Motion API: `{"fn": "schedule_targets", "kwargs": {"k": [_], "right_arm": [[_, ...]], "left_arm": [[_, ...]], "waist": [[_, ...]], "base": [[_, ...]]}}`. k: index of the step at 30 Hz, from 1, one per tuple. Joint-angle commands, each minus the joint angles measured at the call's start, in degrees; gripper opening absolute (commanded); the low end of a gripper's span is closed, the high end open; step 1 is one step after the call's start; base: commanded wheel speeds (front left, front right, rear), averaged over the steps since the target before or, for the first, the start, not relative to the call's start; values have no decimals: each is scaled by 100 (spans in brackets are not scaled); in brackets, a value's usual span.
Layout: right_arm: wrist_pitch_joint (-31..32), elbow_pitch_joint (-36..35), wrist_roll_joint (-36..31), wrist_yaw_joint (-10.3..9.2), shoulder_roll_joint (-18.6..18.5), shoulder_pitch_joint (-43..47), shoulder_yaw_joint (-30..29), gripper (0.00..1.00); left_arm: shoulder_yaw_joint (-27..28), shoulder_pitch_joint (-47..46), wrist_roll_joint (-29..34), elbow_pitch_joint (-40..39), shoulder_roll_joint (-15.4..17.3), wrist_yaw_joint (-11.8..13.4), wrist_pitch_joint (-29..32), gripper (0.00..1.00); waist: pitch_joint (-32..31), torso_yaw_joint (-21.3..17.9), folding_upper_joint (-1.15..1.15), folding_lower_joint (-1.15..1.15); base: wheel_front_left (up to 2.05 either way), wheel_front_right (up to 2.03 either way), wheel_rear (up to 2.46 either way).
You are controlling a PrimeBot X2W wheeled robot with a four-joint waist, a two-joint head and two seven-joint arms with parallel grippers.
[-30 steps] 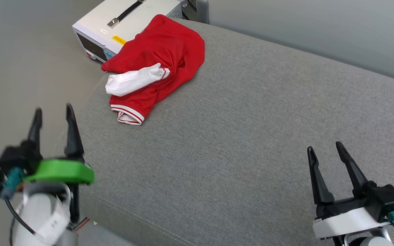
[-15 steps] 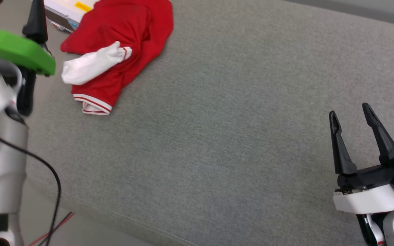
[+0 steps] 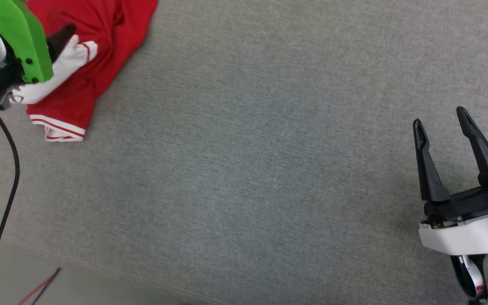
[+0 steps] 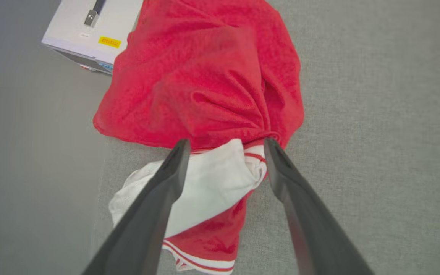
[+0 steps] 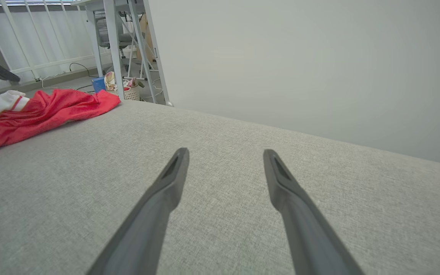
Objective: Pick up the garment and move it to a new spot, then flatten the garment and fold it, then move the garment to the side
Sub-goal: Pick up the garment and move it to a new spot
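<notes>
The garment (image 3: 100, 38), a red jersey with a white sleeve (image 4: 220, 183) and striped trim, lies bunched at the far left corner of the grey cushion (image 3: 248, 148). In the left wrist view its red body hangs past the cushion's left edge and overlaps a corner of a white box-shaped device (image 4: 90, 26). The rest of the cushion is bare cloth, wide open from the garment across to the right. Its near edge runs along the floor (image 3: 11, 284).

The left gripper (image 4: 226, 142) points down at the garment, its fingers spread wide to either side of the white sleeve. Whether they touch the cloth cannot be told. The right gripper (image 3: 439, 117) hangs low over the cushion's near right, well apart from the garment, its fingers wide and holding nothing.
</notes>
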Motion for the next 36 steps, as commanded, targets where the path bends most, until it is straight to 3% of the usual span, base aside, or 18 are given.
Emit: {"fn": "schedule_targets", "kwargs": {"k": [1, 9, 17, 18, 19, 28, 36], "right_arm": [[-28, -54, 33, -5, -24, -150, 9, 100], [-28, -74, 50, -5, -43, -282, -45, 100], [-28, -26, 75, -5, -16, -319, -70, 100], [-28, -18, 87, -5, 1, -315, -101, 100], [-28, -12, 97, -5, 14, -308, -118, 100], [-28, 109, 192, -5, 195, -161, -143, 100], [-28, 236, 263, -5, 442, 61, -185, 100]], "left_arm": [[-96, -88, -140, 96, 55, -15, 183, 100], [-623, -68, -213, 827, 5, -15, 683, 100], [-953, 73, -360, 1443, -188, -15, 752, 100], [-983, 64, -374, 1462, -169, -15, 660, 12], [-1009, 57, -384, 1461, -151, -15, 601, 0], [-1277, -191, -385, 901, 197, -15, -456, 0], [-2027, -487, -262, -308, 578, -15, -785, 0]], "waist": [[316, -239, 0, -1], [660, -401, 0, -1], [695, -439, 0, -1], [654, -428, 0, -1], [618, -420, 0, -1], [-147, -303, 0, -1], [-870, -299, 0, -1]], "base": [[0, 0, 0], [0, 0, 0], [0, 0, 0], [0, 0, 0], [0, 0, 0], [0, 0, 0], [0, 0, 0]]}}
